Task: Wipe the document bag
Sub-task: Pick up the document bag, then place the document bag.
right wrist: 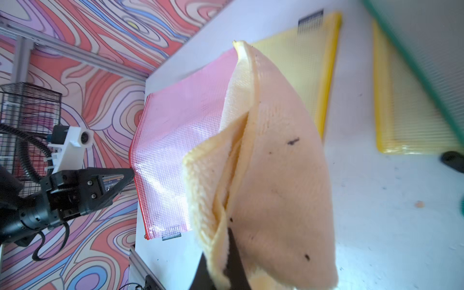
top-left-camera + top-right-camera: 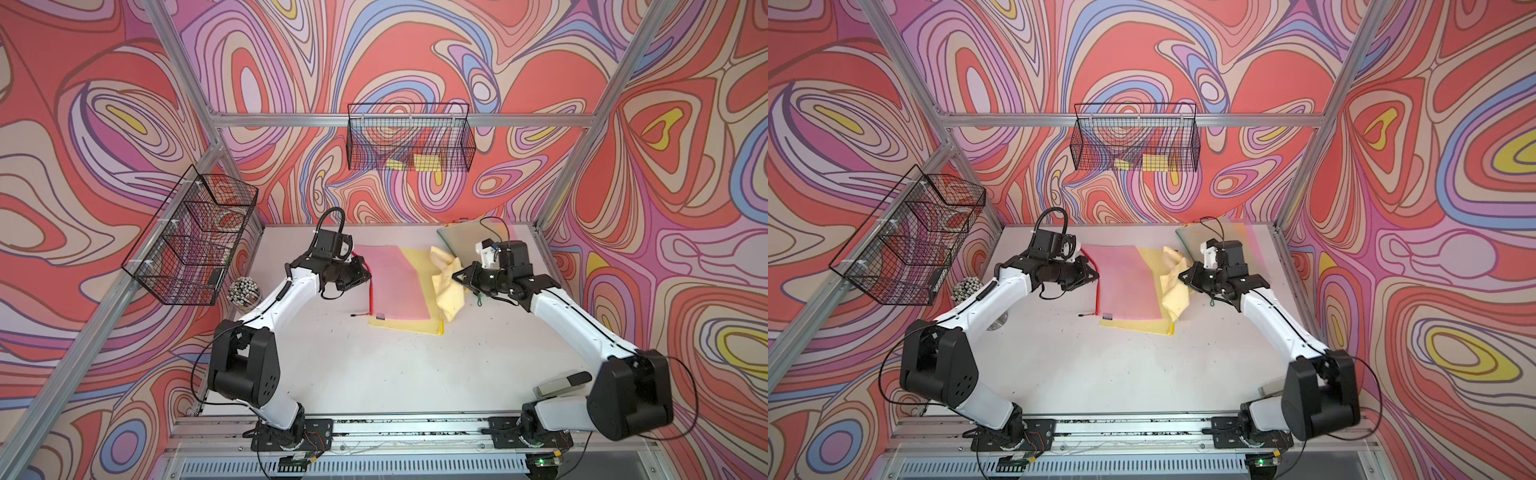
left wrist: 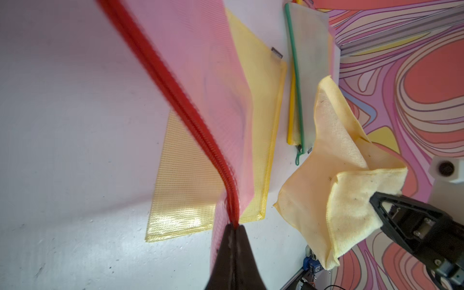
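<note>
Left wrist view has the left tool [image 3: 234, 227] pinched together on the red zip [image 3: 175, 82] at the edge of the pink document bag [image 3: 200, 75], and that edge looks raised off the desk [image 3: 75, 125] while the rest of the bag slopes down onto a yellow bag [image 3: 261, 100] beneath it. In both top views the pink document bag [image 2: 395, 282] is held near the middle of the far half of the desk, overlapping the yellow one, with the left tool [image 2: 368, 274] at its zip side. The right tool [image 1: 227, 241] is clamped on a yellow cloth [image 1: 276, 163], which hangs in folds just beside the pink bag's right edge. I judge the wiping over: cloth still in hand, pink bag being carried off to the pile. The next move calls for laying the pink bag on the pile at the far right and opening the left grip to let it go. The right tool's tips are buried in the cloth, and whether the cloth touches the yellow bag cannot be told. Blur softens the zip, a faint streak on the pink face is too dim to identify, and a green-edged bag [image 3: 308, 62] near the far corner is cut off in the right wrist view.
</note>
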Available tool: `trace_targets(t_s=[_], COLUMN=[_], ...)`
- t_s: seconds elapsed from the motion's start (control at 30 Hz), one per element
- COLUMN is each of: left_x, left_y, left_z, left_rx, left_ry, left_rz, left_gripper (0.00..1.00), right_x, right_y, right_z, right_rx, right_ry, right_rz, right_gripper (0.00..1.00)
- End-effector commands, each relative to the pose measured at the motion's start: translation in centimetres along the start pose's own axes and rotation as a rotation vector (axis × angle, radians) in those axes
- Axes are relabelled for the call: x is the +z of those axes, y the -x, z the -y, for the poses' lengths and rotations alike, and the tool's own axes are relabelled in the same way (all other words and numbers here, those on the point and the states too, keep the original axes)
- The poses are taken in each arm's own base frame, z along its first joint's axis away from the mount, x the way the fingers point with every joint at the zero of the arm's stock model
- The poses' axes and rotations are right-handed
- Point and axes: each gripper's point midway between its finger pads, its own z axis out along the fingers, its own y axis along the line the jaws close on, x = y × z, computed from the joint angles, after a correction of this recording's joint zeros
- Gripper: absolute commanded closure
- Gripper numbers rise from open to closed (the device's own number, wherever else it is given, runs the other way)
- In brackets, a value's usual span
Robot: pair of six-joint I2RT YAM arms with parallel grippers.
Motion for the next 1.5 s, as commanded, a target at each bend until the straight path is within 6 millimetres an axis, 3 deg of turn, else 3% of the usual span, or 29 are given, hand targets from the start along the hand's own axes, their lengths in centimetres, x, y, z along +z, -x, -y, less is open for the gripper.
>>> trace_targets(t_s=[0.0, 0.2, 0.33, 0.47, 0.57, 0.7, 0.87, 0.97, 1.03, 1.17, 1.27, 1.37, 1.47], left_x=[0.7, 1.8, 3.5, 5.4, 6.9, 12.3, 23.8, 28.0, 30.1, 31.7, 30.7, 27.3, 21.9], left_y=[0.8, 4.4, 6.4, 8.2, 8.8, 7.7, 2.2, -0.2, -1.3, -3.0, -2.8, -1.9, -1.0], left_z=[4.0, 15.2, 22.0, 28.0, 30.4, 28.8, 22.9, 20.4, 18.6, 16.2, 15.1, 15.2, 17.3], left_rx=[0.049, 0.158, 0.213, 0.236, 0.217, 0.203, 0.23, 0.141, 0.103, 0.079, 0.088, 0.171, 0.292], left_ry=[-0.057, -0.272, -0.434, -0.702, -0.884, -0.893, -0.749, -0.748, -0.695, -0.64, -0.61, -0.562, -0.52], left_rz=[-0.028, 0.007, 0.001, 0.019, 0.041, 0.013, -0.085, -0.143, -0.168, -0.221, -0.217, -0.15, -0.09], left_gripper=[1.0, 1.0, 1.0, 1.0, 1.0, 1.0, 0.99, 0.9, 0.74, 0.39, 0.02, 0.01, 0.01], right_x=[-3.4, -8.1, -10.8, -11.6, -11.6, -12.0, -12.3, -12.3, -12.3, -11.6, -10.3, -8.9, -7.4], right_y=[-0.6, -0.5, -0.4, -1.1, -1.8, -2.5, -2.8, -2.9, -2.9, -2.9, -2.7, -2.2, -1.0], right_z=[2.5, 3.6, 4.5, 4.8, 5.1, 5.3, 5.5, 5.3, 5.1, 5.0, 5.0, 5.0, 4.8], right_rx=[0.034, 0.056, 0.057, 0.087, 0.102, 0.098, 0.078, 0.074, 0.074, 0.072, 0.07, 0.067, 0.053], right_ry=[-0.171, -0.283, -0.362, -0.347, -0.339, -0.348, -0.364, -0.361, -0.35, -0.341, -0.328, -0.319, -0.313], right_rz=[0.082, 0.216, 0.3, 0.338, 0.332, 0.326, 0.317, 0.304, 0.299, 0.274, 0.243, 0.22, 0.206], right_gripper=[1.0, 1.0, 1.0, 1.0, 1.0, 1.0, 1.0, 1.0, 1.0, 1.0, 1.0, 1.0, 1.0])
